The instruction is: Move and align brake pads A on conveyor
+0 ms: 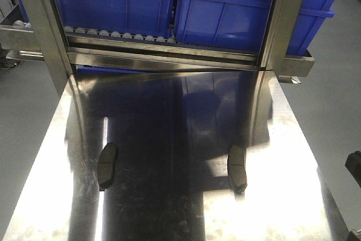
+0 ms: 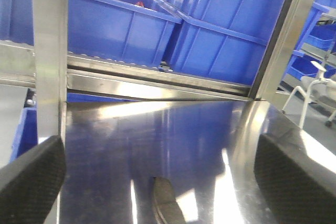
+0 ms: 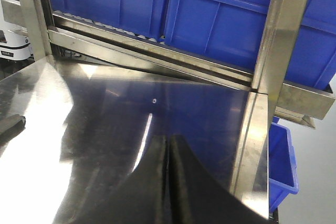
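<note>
Left gripper (image 2: 157,161) is spread but points nearly level, still short of one brake pad (image 2: 165,203); lower it squarely and pinch across the pad's narrow sides. Right gripper (image 3: 169,148) seems pressed together, empty.

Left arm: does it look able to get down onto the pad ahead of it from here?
Probably yes: the left gripper is open, the brake pad lies on the steel tabletop in line with its gap, and nothing stands beside it.
</note>
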Robot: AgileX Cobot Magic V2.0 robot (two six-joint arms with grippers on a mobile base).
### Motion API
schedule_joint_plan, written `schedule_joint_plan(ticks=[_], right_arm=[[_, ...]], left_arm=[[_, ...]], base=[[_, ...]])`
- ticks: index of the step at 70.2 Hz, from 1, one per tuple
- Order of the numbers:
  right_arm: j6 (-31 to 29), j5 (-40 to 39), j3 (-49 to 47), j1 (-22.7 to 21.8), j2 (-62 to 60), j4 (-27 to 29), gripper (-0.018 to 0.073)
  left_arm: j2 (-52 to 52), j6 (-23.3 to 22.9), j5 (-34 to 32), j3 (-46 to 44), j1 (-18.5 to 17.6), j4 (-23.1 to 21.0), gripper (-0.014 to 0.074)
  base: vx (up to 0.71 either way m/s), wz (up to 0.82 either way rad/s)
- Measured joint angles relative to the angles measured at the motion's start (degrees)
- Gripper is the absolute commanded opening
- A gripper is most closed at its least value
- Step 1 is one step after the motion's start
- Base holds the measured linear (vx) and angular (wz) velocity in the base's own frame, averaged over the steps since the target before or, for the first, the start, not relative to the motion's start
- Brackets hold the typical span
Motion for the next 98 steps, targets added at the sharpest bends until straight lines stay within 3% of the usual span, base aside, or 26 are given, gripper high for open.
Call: schedule_joint_plan(ticks=[8,19,38,65,78,98], right_arm=[[0.0,0.0,0.0,0.0,0.0,0.0,-0.0006],[0.0,0.0,0.0,0.0,0.0,0.0,-0.0006],[0.0,0.0,0.0,0.0,0.0,0.0,-0.0006],[0.0,0.0,0.0,0.0,0.0,0.0,-0.0006],[0.0,0.0,0.0,0.0,0.0,0.0,-0.0006],[0.0,0.0,0.0,0.0,0.0,0.0,-0.0006]], left_arm=[[5.6,0.0,-0.1,-0.2,0.0,-2.1,0.0655],[22.2,0.5,1.9,-5.0,0.0,-3.5,0.0644],[52.9,6.5,11.0,-22.4,0.0,-5.0,0.0634],[85.8,13.0,25.5,-45.2,0.0,-14.7,0.0623],[95.3,14.8,28.2,-51.2,0.0,-17.3,0.0608],[98.2,15.0,28.4,-52.0,0.0,-17.5,0.0592]], base=[[0.00,0.00],[0.00,0.00],[0.00,0.00],[0.00,0.00],[0.00,0.00],[0.00,0.00]])
